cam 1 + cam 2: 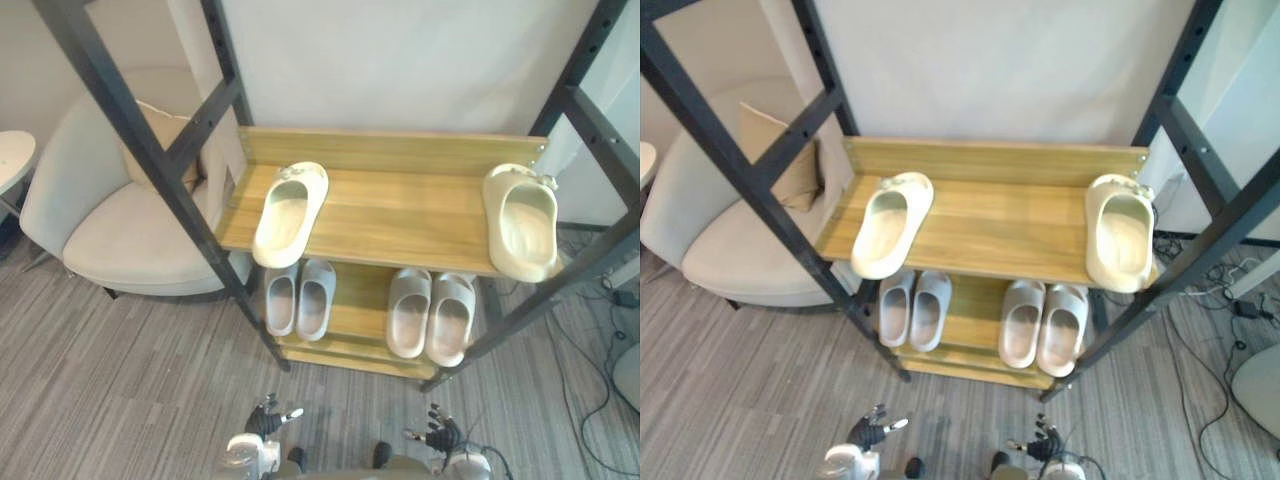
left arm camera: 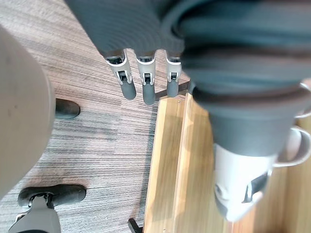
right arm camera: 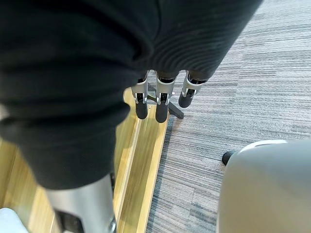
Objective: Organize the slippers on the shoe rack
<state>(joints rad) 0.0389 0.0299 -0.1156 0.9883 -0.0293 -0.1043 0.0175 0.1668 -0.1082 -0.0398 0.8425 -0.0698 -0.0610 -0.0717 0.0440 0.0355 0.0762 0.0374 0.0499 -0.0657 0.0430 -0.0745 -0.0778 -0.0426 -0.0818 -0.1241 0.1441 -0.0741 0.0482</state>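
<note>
On the top shelf of the shoe rack (image 1: pixel 400 215), one cream slipper (image 1: pixel 290 212) sits at the left end, and the other cream slipper (image 1: pixel 522 220) is way over at the right end, so they're well apart. Both poke a bit over the front edge. The lower shelf has two pale grey pairs, a left pair (image 1: pixel 299 298) and a right pair (image 1: pixel 431 313). The left hand (image 1: pixel 266 418) and right hand (image 1: pixel 440 434) hang low over the carpet in front, fingers straight and relaxed, holding nothing. An armchair (image 1: pixel 120 230) stands left of the rack.
</note>
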